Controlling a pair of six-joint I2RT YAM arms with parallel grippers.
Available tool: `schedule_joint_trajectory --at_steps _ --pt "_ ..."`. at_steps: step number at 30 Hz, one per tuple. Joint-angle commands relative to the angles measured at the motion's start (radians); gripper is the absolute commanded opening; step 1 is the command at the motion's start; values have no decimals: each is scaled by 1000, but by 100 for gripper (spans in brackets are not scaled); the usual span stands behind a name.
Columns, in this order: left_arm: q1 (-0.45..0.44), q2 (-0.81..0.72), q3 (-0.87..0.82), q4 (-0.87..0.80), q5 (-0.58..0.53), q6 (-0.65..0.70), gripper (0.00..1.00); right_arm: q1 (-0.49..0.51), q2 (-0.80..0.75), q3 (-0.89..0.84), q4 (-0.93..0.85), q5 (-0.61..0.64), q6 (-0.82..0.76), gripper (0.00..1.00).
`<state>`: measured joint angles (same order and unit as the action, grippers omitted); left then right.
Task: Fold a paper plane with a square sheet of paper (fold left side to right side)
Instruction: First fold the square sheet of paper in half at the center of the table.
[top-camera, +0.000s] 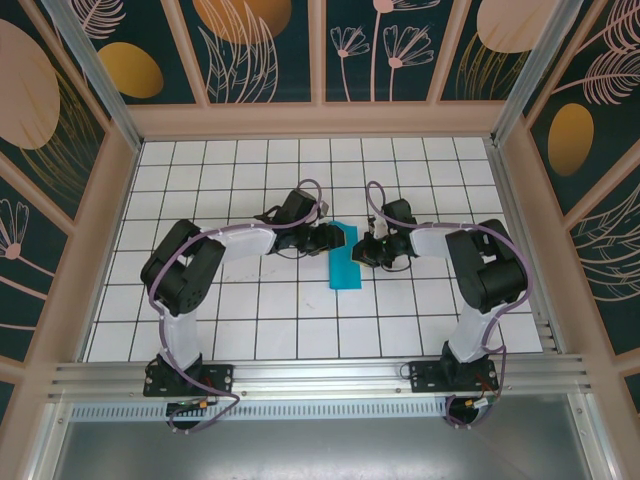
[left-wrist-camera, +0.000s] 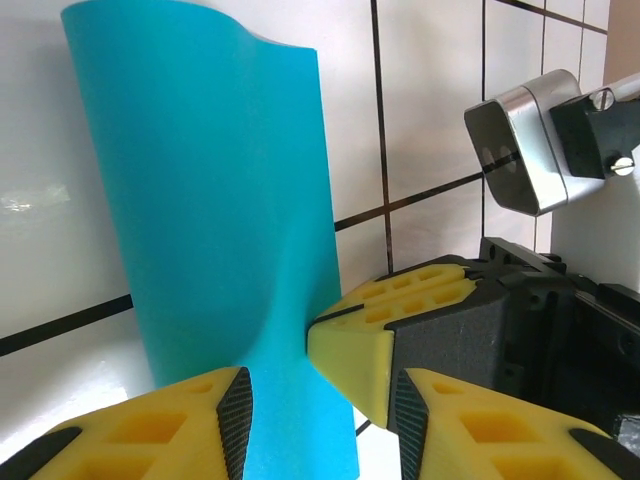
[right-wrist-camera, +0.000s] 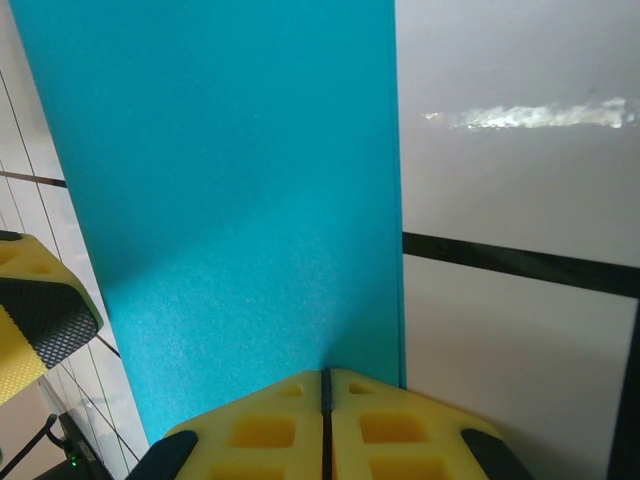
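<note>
Near edge: both arm bases sit on the metal rail (top-camera: 320, 375), left and right, with each arm reaching inward over the white grid table (top-camera: 250, 310).

Centre of table: the sheet of paper (top-camera: 345, 268) lies as a narrow cyan-blue strip, its long side running near to far, between the two wrists. Its near end lies free on the tiles; its far end sits between the two grippers.

Left gripper (top-camera: 337, 240): at the strip's left side. In the left wrist view its yellow fingers (left-wrist-camera: 160, 435) stand apart, straddling the paper's edge. The jaws are not closed on anything. In that view the paper does not lie flat, and its surface bows upward in a soft curve.

Right gripper (right-wrist-camera: 325, 390): at the strip's right side. In the right wrist view its two fingers are pressed together with only a seam between them. The tips meet the paper at its right edge. Whether any paper is pinched in the seam cannot be told.

Far side: patterned wall panels (top-camera: 260, 50) close off the table.
</note>
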<state>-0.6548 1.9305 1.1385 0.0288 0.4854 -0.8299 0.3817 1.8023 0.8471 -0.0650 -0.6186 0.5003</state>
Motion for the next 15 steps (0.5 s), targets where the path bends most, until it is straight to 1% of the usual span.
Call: schedule_joint_trajectory --at_steps 1,8,15 --pt "-3 34 0 -18 -12 28 45 11 62 -5 -84 118 -30 10" --pt "-3 44 13 -84 -88 64 44 12 65 -5 -97 126 -37 10" --pt "-3 55 8 -107 -116 81 44 13 68 -7 -102 132 -40 10"
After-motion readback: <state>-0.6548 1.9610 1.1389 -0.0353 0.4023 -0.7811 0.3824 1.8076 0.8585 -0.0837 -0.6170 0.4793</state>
